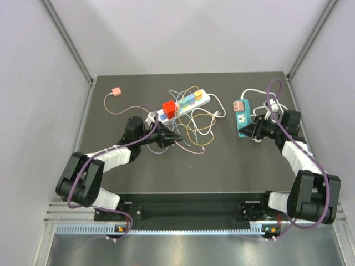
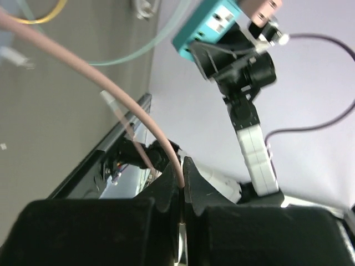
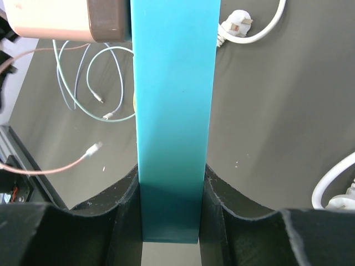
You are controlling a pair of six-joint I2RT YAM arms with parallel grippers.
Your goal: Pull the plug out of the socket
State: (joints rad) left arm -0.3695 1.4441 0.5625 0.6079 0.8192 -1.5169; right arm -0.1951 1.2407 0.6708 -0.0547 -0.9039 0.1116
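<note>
Reaching over the dark table (image 1: pixel 222 166), clamped the teal rectangular plastic socket block (image 3: pixel 173 111) in the right gripper (image 3: pixel 172 191) near the right edge, pale pink plug (image 3: pixel 55 22) seated at its far end. Pinched a thin pink cable (image 2: pixel 119 95) in the left gripper (image 2: pixel 181 178).

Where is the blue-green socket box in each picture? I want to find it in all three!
Top external: the teal socket block is at the right of the table, near the right arm.
Left wrist: it is at the top edge, right of centre.
Right wrist: it is the tall teal bar down the middle, between the black fingers.
Shared landmark: the pink plug stuck in it.
</note>
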